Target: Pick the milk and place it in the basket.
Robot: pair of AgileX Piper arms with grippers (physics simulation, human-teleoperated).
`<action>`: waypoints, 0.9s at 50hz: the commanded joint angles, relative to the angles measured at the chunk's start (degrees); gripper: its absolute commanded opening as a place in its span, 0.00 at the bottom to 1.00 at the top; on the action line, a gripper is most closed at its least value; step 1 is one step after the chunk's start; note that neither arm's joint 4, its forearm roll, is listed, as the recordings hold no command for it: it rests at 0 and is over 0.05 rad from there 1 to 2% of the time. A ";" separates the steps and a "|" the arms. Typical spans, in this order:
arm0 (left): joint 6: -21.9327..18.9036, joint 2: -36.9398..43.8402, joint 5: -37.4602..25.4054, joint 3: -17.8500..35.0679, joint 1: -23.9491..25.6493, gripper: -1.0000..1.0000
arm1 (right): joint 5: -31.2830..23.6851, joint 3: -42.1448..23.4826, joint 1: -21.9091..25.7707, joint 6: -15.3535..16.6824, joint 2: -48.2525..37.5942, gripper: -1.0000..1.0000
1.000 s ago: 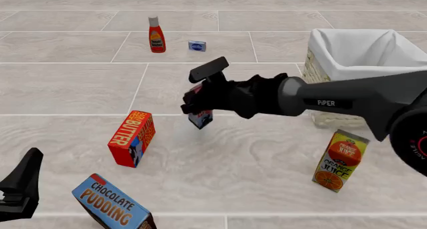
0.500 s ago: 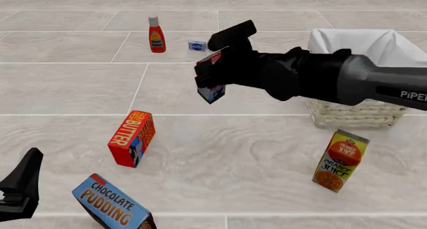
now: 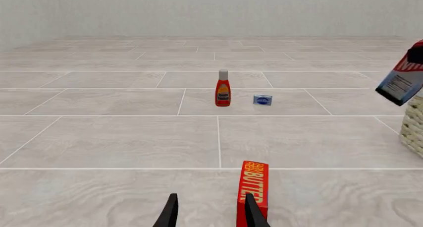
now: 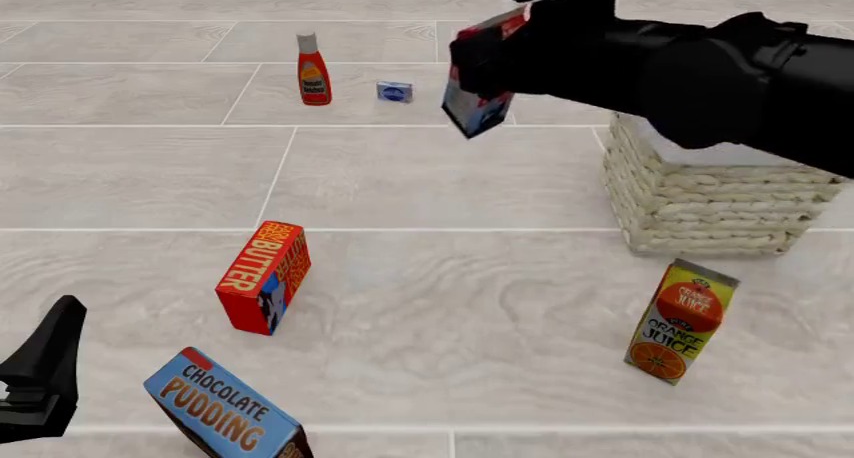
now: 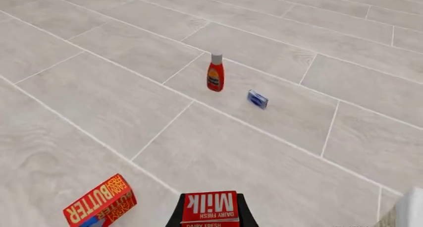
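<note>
Above the tiled floor, to the left of the basket (image 4: 714, 203), we see our right gripper (image 4: 497, 53) clamped on the milk (image 4: 478, 76), carrying it tilted and clear of the surface. From the right wrist view the carton's red top with its white lettering sits squarely between the two dark fingers (image 5: 242, 209). The milk is near the basket's left wall but not over its opening; the right arm crosses above the basket and hides most of the liner.

Our left gripper (image 3: 210, 213) hangs low at the near left of the scene with its fingers apart and nothing between them. Just ahead of it lies the butter box (image 4: 263, 276), on its side, and nearer to us lies the chocolate pudding box (image 4: 224, 406), tilted. An orange juice carton (image 4: 681, 321) stands in front of the basket, leaning slightly. Far back, a red sauce bottle (image 4: 312, 70) stands upright with a small blue packet (image 4: 394, 92) just to its right.
</note>
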State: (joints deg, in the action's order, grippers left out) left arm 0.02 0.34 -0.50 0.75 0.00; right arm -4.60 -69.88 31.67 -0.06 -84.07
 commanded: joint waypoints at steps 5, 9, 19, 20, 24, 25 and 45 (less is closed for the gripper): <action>0.00 0.00 0.00 0.00 0.00 1.00 | -1.59 -1.03 -4.29 -1.39 7.08 0.00; 0.00 0.00 0.00 0.00 -0.01 1.00 | -1.87 -1.18 -5.67 -1.62 8.02 0.00; -0.01 -0.01 0.00 0.00 -0.01 1.00 | -2.55 -1.53 -8.71 -1.99 9.95 0.00; -0.01 -0.01 0.00 0.00 0.01 1.00 | -2.55 -1.53 -8.71 -1.99 9.95 0.00; 0.00 0.00 0.00 0.00 0.00 1.00 | -2.57 -1.57 -10.81 -1.62 10.56 0.00; -0.01 -0.01 0.00 0.00 -0.01 1.00 | -2.57 -1.57 -10.81 -1.62 10.56 0.00; 0.00 -0.01 0.00 0.00 0.00 1.00 | -3.91 -2.49 -19.45 -1.95 12.36 0.00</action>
State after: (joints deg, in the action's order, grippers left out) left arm 0.02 0.34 -0.50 0.75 0.00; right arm -8.15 -70.95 16.35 -0.89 -73.16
